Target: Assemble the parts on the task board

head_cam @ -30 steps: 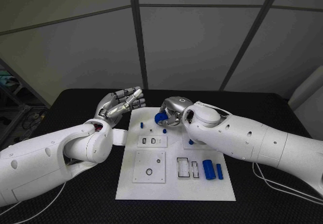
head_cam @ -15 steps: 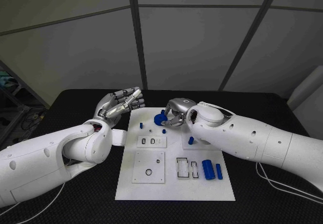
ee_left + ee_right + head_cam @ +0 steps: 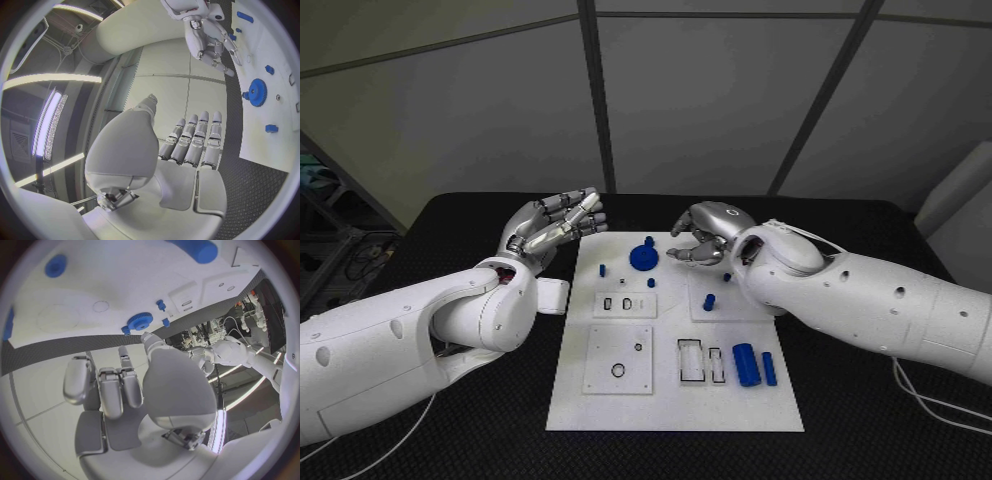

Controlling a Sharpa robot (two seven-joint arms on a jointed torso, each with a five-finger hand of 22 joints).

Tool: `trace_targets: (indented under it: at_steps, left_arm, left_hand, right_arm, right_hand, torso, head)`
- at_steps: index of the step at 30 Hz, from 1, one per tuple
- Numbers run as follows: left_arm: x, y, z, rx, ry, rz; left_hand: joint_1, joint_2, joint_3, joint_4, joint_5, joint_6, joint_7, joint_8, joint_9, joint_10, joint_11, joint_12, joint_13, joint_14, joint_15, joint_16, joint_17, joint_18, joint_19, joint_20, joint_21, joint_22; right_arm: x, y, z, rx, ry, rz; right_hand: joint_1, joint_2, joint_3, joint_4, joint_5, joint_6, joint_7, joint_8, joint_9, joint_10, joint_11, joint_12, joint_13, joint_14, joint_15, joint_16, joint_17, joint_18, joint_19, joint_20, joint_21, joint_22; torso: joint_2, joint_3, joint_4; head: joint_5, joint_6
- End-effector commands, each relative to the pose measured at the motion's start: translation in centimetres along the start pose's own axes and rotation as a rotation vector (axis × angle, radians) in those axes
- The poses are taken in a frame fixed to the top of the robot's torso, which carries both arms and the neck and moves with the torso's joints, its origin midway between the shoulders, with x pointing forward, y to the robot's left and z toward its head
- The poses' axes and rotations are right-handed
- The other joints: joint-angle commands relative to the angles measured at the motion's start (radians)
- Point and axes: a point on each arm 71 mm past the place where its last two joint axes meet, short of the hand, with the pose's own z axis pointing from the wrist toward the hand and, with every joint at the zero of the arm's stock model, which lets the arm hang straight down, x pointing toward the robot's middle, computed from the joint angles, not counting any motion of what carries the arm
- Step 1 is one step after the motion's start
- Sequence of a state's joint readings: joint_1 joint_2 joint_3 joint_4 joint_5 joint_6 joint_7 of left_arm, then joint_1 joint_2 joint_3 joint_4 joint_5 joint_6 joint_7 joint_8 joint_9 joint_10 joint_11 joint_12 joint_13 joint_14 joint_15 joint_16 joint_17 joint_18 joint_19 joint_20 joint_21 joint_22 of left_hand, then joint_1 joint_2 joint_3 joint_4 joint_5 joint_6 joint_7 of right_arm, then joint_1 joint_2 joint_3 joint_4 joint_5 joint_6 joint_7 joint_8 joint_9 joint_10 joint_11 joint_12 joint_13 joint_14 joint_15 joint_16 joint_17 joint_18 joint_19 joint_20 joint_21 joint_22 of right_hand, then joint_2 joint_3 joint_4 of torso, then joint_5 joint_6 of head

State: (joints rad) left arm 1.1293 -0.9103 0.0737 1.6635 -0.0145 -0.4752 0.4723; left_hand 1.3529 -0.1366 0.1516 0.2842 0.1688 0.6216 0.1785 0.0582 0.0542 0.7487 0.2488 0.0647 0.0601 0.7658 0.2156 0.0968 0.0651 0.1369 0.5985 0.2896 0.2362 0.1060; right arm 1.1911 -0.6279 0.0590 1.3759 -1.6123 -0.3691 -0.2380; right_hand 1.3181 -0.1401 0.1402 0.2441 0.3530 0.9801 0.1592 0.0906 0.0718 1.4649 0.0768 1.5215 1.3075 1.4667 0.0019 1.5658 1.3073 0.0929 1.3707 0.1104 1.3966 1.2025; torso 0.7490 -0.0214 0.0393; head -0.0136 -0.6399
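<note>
Blue gear lies on the task board between both empty robot hands, left and right.

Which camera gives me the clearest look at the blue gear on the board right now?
The left wrist view: the blue gear shows its teeth and hub, unobstructed. The head view shows it as a toothless disc. The right wrist view shows it small, beyond the fingers.
</note>
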Motion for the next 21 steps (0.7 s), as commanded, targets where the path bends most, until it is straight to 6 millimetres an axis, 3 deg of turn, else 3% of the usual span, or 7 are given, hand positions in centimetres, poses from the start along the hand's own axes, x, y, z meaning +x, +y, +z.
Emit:
trace_targets:
  at_steps: [1,5,8,11,13,16,21]
  left_arm:
    - [0.0,-0.2,0.0,0.018,0.008,0.006]
    - [-0.3,-0.3,0.0,0.02,0.004,0.008]
    - [-0.4,-0.2,0.1,0.021,0.002,0.01]
    - [-0.4,-0.2,0.1,0.022,-0.001,0.011]
    - [-0.4,-0.2,0.1,0.024,-0.003,0.012]
    - [-0.4,-0.2,0.2,0.025,-0.004,0.012]
    - [-0.4,-0.1,0.3,0.025,-0.005,0.012]
  left_hand:
    - [0.002,-0.004,0.005,0.001,-0.004,-0.008,0.108,-0.007,-0.001,-0.008,-0.001,-0.005,-0.001,-0.007,0.004,-0.007,-0.002,0.005,-0.004,0.0,0.003,-0.001]
    - [0.002,-0.008,0.003,0.002,-0.004,-0.002,0.107,-0.006,-0.001,-0.003,-0.001,-0.004,0.0,-0.005,0.004,-0.007,-0.001,0.005,-0.005,0.0,0.003,-0.002]
    - [0.002,-0.009,0.003,0.002,-0.004,0.004,0.106,-0.005,0.0,0.002,-0.001,-0.003,0.0,-0.004,0.004,-0.007,-0.001,0.005,-0.005,0.0,0.003,-0.002]
    - [0.003,-0.009,0.003,0.002,-0.004,0.008,0.106,-0.004,0.0,0.006,-0.002,-0.002,0.001,-0.003,0.003,-0.007,-0.001,0.005,-0.004,0.0,0.003,-0.002]
    - [0.003,-0.009,0.004,0.002,-0.004,0.009,0.106,-0.003,0.001,0.008,-0.002,-0.001,0.001,-0.003,0.003,-0.007,-0.001,0.005,-0.003,0.0,0.004,-0.002]
    - [0.004,-0.008,0.004,0.002,-0.004,0.01,0.106,-0.003,0.001,0.009,-0.002,-0.001,0.001,-0.002,0.003,-0.007,0.0,0.005,-0.002,0.0,0.004,-0.002]
    - [0.004,-0.008,0.004,0.002,-0.004,0.011,0.106,-0.003,0.001,0.01,-0.003,-0.001,0.001,-0.002,0.003,-0.007,0.0,0.005,-0.002,0.0,0.005,-0.002]
  right_arm:
    - [-1.4,-1.3,-1.4,-0.075,-0.076,0.167]
    - [-2.4,-4.8,-3.2,-0.045,-0.055,0.221]
    - [-3.1,-7.3,-4.6,-0.018,-0.057,0.231]
    - [-3.7,-9.2,-5.6,0.014,-0.06,0.232]
    - [-4.0,-10.5,-6.2,0.038,-0.061,0.228]
    - [-4.1,-11.5,-6.5,0.061,-0.057,0.224]
    - [-3.6,-12.8,-6.7,0.094,-0.034,0.222]
  right_hand:
    - [0.036,-0.011,0.003,-0.026,-0.014,0.022,-0.006,0.01,0.003,0.063,-0.005,0.0,0.204,0.104,-0.008,0.005,0.263,-0.016,-0.008,-0.005,-0.004,-0.011]
    - [0.073,-0.024,0.001,-0.053,-0.031,0.043,-0.013,0.014,0.003,0.055,-0.011,-0.011,0.192,0.1,-0.017,0.0,0.248,-0.013,-0.017,-0.014,-0.011,-0.023]
    - [0.087,-0.031,-0.009,-0.064,-0.017,0.04,-0.018,0.008,0.0,0.051,-0.016,-0.016,0.187,0.099,-0.019,-0.002,0.243,-0.012,-0.022,-0.016,-0.015,-0.029]
    - [0.096,-0.033,-0.016,-0.069,-0.012,0.032,-0.019,0.001,-0.003,0.048,-0.018,-0.019,0.183,0.099,-0.02,-0.003,0.242,-0.012,-0.024,-0.018,-0.017,-0.032]
    - [0.103,-0.033,-0.021,-0.073,-0.008,0.022,-0.018,-0.007,-0.005,0.047,-0.018,-0.021,0.182,0.099,-0.018,-0.002,0.242,-0.012,-0.025,-0.018,-0.018,-0.033]
    - [0.107,-0.032,-0.026,-0.075,-0.008,0.012,-0.017,-0.014,-0.006,0.046,-0.018,-0.023,0.18,0.099,-0.017,-0.002,0.243,-0.012,-0.025,-0.017,-0.019,-0.033]
    - [0.11,-0.03,-0.035,-0.076,-0.009,-0.005,-0.016,-0.023,-0.007,0.044,-0.016,-0.025,0.178,0.099,-0.015,-0.002,0.244,-0.012,-0.027,-0.015,-0.02,-0.036]
  torso:
    - [-0.002,0.0006,-0.0077]
    - [-0.003,0.003,-0.0163]
    - [-0.003,0.0044,-0.0194]
    - [-0.002,0.0064,-0.0187]
    - [-0.001,0.0057,-0.0186]
    - [-0.001,0.0079,-0.0199]
    - [-0.001,0.0042,-0.0174]
  head:
    - [-0.003,0.002]
    - [0.0,0.007]
    - [-0.01,0.01]
    - [-0.026,0.014]
    - [-0.038,0.016]
    - [-0.043,0.016]
    - [-0.057,0.006]
